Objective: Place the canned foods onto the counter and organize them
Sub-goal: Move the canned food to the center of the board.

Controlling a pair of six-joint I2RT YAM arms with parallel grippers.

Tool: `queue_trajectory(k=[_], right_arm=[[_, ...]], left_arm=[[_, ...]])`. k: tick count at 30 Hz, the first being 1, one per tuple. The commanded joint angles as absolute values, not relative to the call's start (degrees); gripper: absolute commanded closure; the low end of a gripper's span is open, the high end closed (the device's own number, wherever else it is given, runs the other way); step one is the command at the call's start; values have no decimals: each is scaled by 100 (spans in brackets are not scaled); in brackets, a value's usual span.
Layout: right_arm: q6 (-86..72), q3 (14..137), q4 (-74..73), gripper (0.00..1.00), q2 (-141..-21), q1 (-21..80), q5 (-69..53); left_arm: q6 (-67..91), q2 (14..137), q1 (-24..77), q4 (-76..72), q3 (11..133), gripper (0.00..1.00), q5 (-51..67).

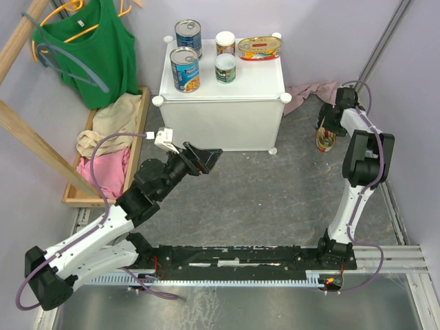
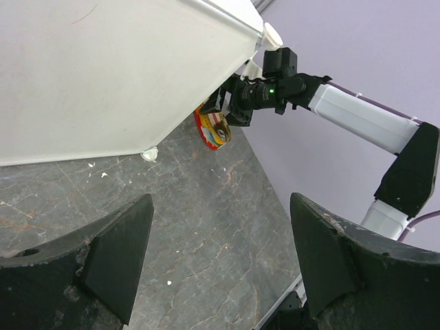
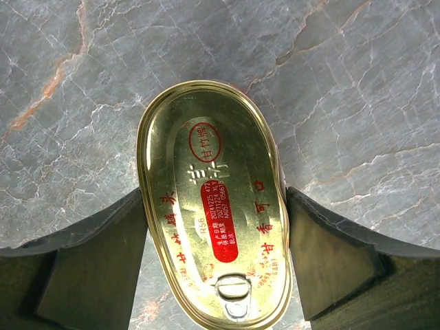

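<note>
Left gripper (image 1: 201,159) wide open, nothing held, fingers (image 2: 117,254) touching nothing, hanging before the counter (image 1: 220,118) front. On the counter top are 5 cans: 2 tall blue-label cans (image 1: 184,69) on the left, 2 small white-topped cans (image 1: 225,68) in the middle, 1 oval gold tin (image 1: 259,48) with a red label at the back right. Their labels are too small to read. Right gripper (image 1: 328,132) straddles 1 more oval tin (image 3: 213,206) on the grey table (image 3: 344,82), right of the counter. Its fingers (image 3: 89,261) sit at both long sides; cannot tell if clamped. Lid has red Chinese characters and 1 red oval of small print.
</note>
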State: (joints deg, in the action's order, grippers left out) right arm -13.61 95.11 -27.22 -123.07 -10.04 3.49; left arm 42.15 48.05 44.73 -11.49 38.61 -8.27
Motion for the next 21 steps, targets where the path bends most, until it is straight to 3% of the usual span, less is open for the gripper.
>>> queue_trajectory(k=[1, 21], right_arm=[[-1654, 9160, -3340, 61, -12053, -863, 266], [-3017, 6384, -3001, 65, -9710, 498, 229]], left_arm=[[4360, 4688, 4465, -978, 3854, 14, -999], [4557, 4480, 4482, -180, 3949, 14, -1191]])
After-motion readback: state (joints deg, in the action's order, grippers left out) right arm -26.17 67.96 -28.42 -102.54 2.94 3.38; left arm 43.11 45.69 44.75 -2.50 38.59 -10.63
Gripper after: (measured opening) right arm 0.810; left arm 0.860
